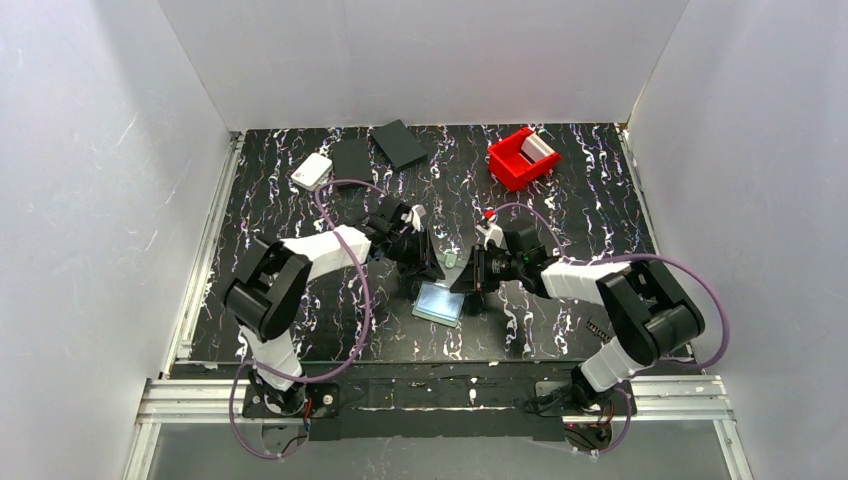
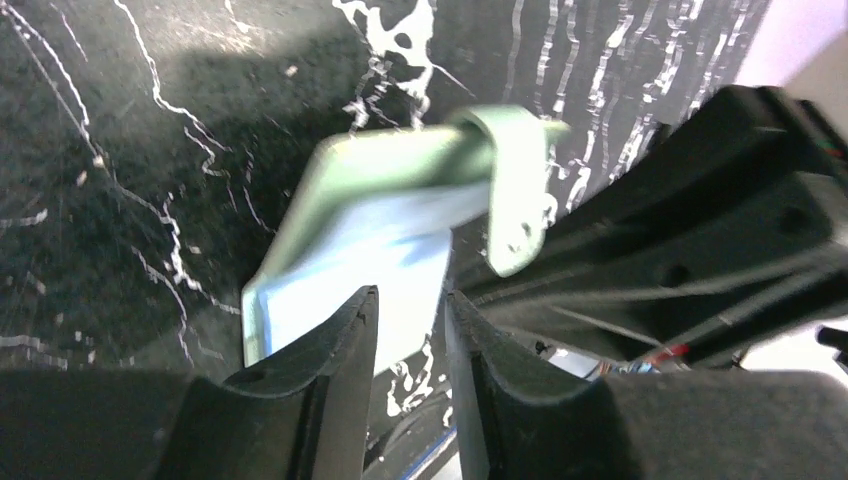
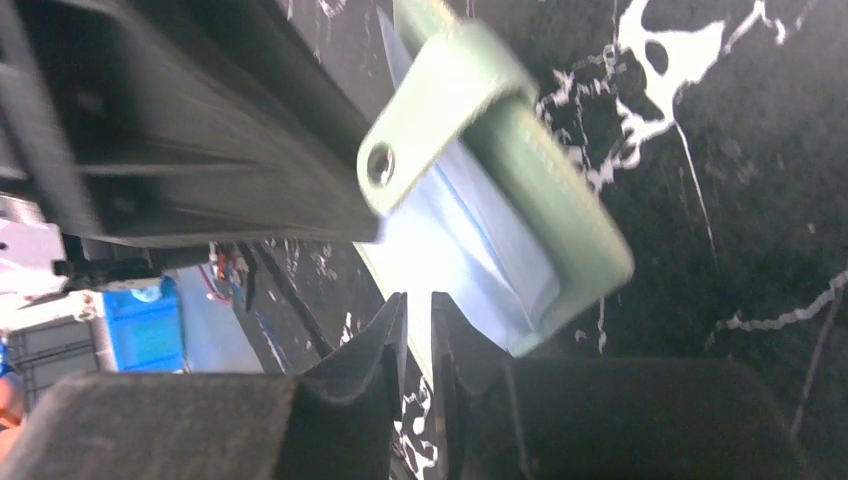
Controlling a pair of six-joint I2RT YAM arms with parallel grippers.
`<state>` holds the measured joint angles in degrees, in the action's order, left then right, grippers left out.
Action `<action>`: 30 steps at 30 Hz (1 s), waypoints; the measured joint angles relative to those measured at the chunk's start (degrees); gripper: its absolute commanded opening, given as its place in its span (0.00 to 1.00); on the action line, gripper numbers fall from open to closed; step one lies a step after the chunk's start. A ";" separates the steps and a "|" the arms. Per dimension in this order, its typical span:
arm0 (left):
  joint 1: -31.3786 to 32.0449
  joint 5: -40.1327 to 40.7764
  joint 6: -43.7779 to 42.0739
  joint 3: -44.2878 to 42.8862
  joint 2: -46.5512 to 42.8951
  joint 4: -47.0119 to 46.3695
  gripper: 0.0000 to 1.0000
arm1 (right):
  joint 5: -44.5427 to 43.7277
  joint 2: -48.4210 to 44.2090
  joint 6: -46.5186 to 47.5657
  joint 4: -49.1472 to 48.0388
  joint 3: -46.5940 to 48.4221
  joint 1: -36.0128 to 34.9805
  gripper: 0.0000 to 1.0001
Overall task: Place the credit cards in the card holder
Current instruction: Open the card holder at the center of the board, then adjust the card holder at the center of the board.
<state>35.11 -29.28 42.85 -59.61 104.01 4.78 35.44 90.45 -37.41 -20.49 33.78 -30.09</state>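
The sage-green card holder lies open at the table's middle, its pale bluish pockets up and its snap tab raised. It also shows in the left wrist view and the right wrist view. My right gripper is nearly closed, and nothing is between its fingers. My left gripper is slightly open and empty, just above the holder's far side. A whitish card-like piece stands in the red bin.
A red bin sits at the back right. Two black flat rectangles and a white rounded box lie at the back left. The two grippers are close together, almost touching over the holder.
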 measured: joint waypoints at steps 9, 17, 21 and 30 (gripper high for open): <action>-1.29 0.39 -1.70 5.90 -14.32 2.82 0.43 | -4.68 -7.21 8.33 13.75 -0.76 0.00 0.43; -1.29 1.49 -1.68 15.56 -24.98 6.19 0.47 | -6.62 -6.01 3.93 8.59 -4.76 -4.46 0.44; -1.29 3.56 -1.70 18.10 -32.48 10.12 0.51 | -8.72 -2.29 -2.67 0.04 -4.61 -13.31 0.48; -1.31 8.33 -1.68 19.10 -46.03 15.91 0.56 | -11.26 5.77 -11.43 -10.58 1.18 -20.17 0.55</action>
<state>33.80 -20.95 41.17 -40.51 57.98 20.69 24.18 96.23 -48.84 -31.07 34.96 -50.26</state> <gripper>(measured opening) 0.558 0.535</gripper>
